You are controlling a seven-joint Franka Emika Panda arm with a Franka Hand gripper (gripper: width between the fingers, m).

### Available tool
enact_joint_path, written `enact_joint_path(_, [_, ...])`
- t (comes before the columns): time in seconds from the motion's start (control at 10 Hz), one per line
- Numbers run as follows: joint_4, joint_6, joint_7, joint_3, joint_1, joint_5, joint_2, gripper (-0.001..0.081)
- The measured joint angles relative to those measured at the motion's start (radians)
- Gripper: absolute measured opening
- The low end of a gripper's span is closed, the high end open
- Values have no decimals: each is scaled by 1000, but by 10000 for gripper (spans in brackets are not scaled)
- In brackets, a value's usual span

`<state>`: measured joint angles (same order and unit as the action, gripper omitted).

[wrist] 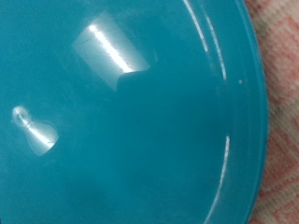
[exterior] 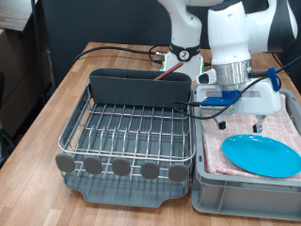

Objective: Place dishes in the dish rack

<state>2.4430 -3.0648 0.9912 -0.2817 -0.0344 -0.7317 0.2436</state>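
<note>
The round light-blue plate lies flat on the pink checked cloth in the grey crate at the exterior view's right. It fills the wrist view, with cloth at one edge. My gripper hangs just above the crate, beside the plate's far edge, with its fingers apart and nothing between them. The silver wire dish rack stands to the crate's left, and I see only the wooden spoon in it, in the back bin. The white mug is out of view.
The rack has a dark grey back bin and a row of grey discs along its near edge. Black cables run across the wooden table behind it. The arm's base stands behind the bin.
</note>
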Motion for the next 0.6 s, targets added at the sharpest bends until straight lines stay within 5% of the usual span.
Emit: enact_joint_path(0.6, [-27, -22, -12, -39, 42, 0, 49, 803])
